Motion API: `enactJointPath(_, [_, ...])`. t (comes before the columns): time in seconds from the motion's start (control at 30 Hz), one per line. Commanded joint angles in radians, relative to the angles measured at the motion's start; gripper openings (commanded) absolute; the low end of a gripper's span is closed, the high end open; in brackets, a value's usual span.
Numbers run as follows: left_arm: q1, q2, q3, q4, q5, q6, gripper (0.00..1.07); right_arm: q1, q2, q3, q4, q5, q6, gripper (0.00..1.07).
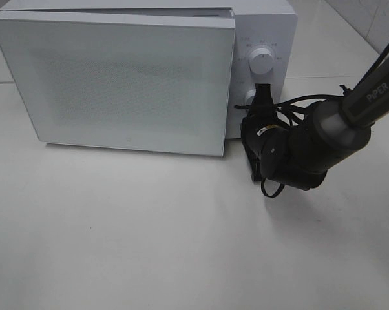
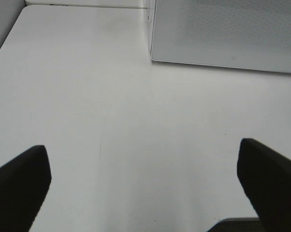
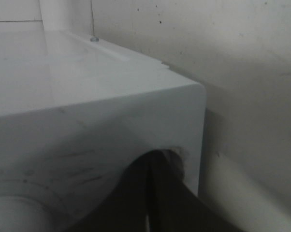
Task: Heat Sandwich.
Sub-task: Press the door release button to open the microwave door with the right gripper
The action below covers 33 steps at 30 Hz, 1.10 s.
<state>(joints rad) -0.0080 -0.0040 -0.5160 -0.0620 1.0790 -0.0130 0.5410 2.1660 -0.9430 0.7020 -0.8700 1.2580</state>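
Observation:
The sandwich is out of view. A white microwave [image 1: 117,77] stands at the back, its wide door [image 1: 123,84] across the front; whether it is fully closed I cannot tell. My right gripper [image 1: 262,90] is shut, its tips pressed against the lower knob [image 1: 249,98] of the control panel, below the upper knob [image 1: 262,62]. The right wrist view shows the dark fingers [image 3: 136,193] closed together against the microwave's front corner [image 3: 184,111]. My left gripper [image 2: 145,188] hangs open over the bare table [image 2: 111,106], holding nothing, its fingers [image 2: 20,183] wide apart.
The white table [image 1: 149,232] spreads in front of the microwave. The right arm [image 1: 349,116] and its cables [image 1: 291,106] reach in from the right. The microwave's lower corner [image 2: 152,53] lies ahead of the left gripper. A wall [image 3: 242,58] rises behind the microwave.

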Motion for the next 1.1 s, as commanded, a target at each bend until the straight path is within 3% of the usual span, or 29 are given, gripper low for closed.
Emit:
enactJointPath(0.03, [0.003, -0.008, 0.0, -0.003, -0.009, 0.0, 1.0, -0.065, -0.01, -0.114, -0.045, -0.26, -0.056, 0.0])
enactJointPath(0.8, [0.003, -0.008, 0.0, -0.003, -0.009, 0.0, 1.0, -0.062, -0.014, -0.127, -0.048, -0.229, -0.08, 0.0])
enactJointPath(1.1, [0.003, -0.008, 0.0, -0.003, -0.009, 0.0, 1.0, -0.033, -0.044, -0.055, -0.063, -0.166, -0.029, 0.0])
